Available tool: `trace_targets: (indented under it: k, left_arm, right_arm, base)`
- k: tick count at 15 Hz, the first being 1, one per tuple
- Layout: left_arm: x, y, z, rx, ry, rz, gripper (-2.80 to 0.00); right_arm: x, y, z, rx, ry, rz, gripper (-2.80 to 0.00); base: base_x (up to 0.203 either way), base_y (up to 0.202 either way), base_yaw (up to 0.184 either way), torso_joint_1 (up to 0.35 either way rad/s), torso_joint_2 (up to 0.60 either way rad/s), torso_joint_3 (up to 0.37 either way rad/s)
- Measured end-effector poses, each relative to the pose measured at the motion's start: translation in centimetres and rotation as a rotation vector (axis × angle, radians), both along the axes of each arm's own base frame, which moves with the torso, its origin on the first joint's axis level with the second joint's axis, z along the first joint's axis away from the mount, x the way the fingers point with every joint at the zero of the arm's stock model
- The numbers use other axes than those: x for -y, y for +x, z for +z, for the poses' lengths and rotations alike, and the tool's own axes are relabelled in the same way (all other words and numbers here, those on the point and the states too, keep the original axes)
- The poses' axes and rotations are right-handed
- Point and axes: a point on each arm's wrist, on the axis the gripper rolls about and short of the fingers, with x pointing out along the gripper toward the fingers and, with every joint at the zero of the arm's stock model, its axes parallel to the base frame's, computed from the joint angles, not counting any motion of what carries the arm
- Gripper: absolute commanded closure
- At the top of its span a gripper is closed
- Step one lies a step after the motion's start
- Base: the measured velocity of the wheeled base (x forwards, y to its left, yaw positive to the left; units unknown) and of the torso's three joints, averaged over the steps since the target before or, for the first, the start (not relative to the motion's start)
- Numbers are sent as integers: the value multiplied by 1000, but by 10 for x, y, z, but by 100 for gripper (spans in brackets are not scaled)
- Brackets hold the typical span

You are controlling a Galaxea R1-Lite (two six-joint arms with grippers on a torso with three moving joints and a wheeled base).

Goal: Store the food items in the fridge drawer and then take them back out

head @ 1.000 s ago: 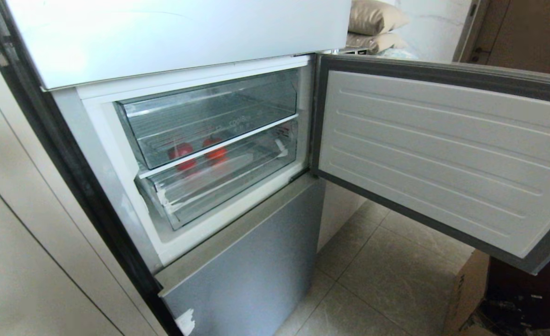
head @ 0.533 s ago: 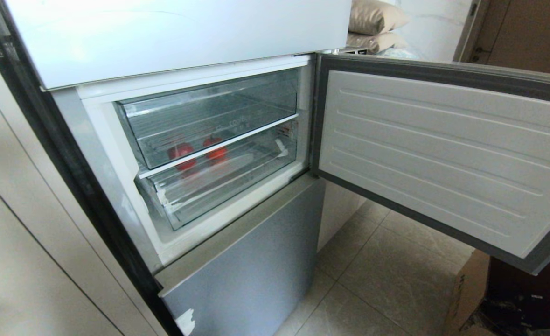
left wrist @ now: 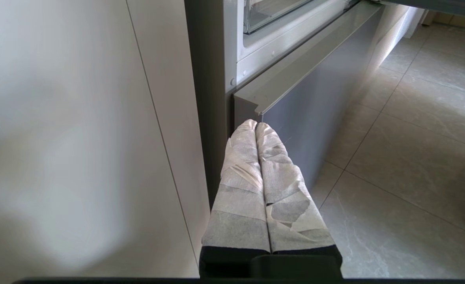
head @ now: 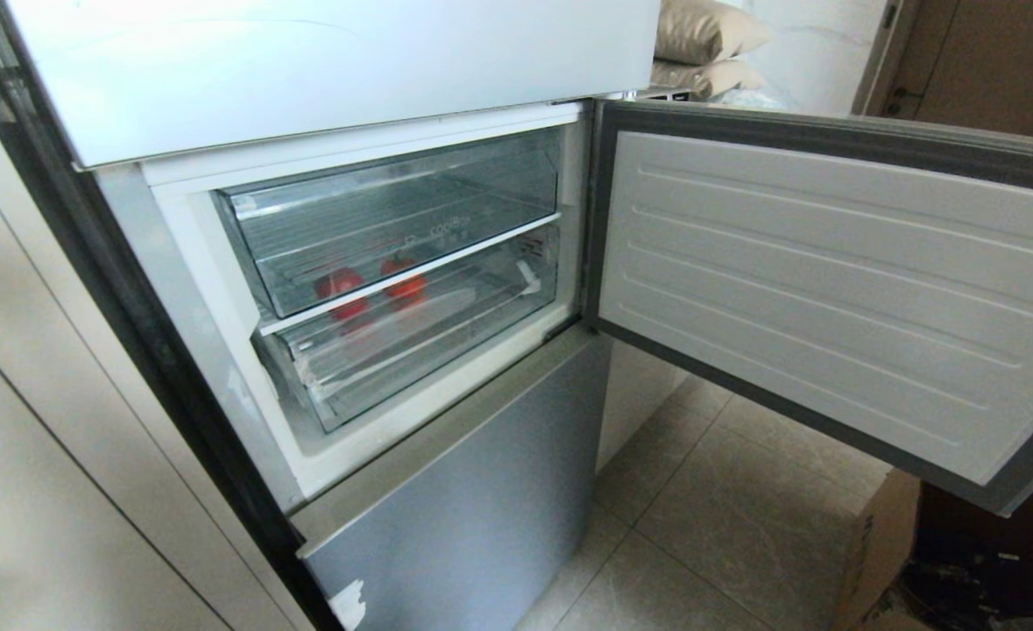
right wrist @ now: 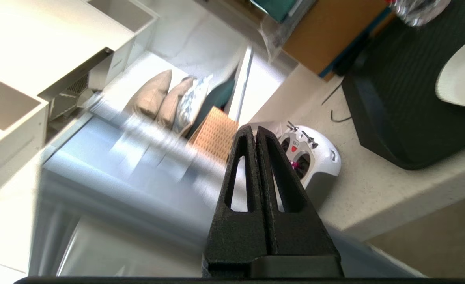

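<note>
Behind the clear fronts at the middle left of the head view lay the two food items: one red item (head: 341, 284) to the left and the other red item (head: 404, 279) just right of it, near each other but apart. They sat inside the fridge drawer (head: 411, 337), the lower clear one with white tape scraps at its front left corner, which stood pushed in. Above it sat the upper clear drawer (head: 393, 219), printed with faint lettering, also pushed in. The open fridge door (head: 831, 289) swung out across the right of the frame, its ribbed inner face showing. A grey lower door (head: 472, 499) stood closed below, over a tiled floor (head: 726, 526). Pillows (head: 700, 44) were stacked at the upper centre, and a cardboard box (head: 884, 543) sat at the lower right.

Neither arm showed in the head view. The left pincer (left wrist: 256, 125), wrapped in pale tape, was closed and empty, hanging low by the grey door's corner. The right pincer (right wrist: 256, 130) was also closed on nothing, pointed toward a light desk with a white device (right wrist: 315, 154) on it.
</note>
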Motion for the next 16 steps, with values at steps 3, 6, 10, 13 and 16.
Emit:
trace_targets:
  k: [3, 6, 10, 13, 16]
  left_arm:
    - [0, 0, 0, 0, 0, 0, 0]
    - [0, 0, 0, 0, 0, 0, 0]
    - [0, 0, 0, 0, 0, 0, 0]
    - [0, 0, 0, 1, 0, 0, 0]
    - [0, 0, 0, 0, 0, 0, 0]
  right_arm:
    - [30, 20, 1, -24, 79, 77, 0]
    - [48, 36, -1, -48, 141, 154, 0]
    - [61, 48, -1, -43, 158, 196, 0]
    - [62, 52, -4, -54, 229, 303, 0]
    - [57, 51, -5, -78, 251, 386, 0]
  base:
    - [0, 0, 0, 0, 0, 0]
    - [0, 0, 0, 0, 0, 0]
    - [0, 0, 0, 0, 0, 0]
    - [0, 0, 0, 0, 0, 0]
    - [0, 0, 0, 0, 0, 0]
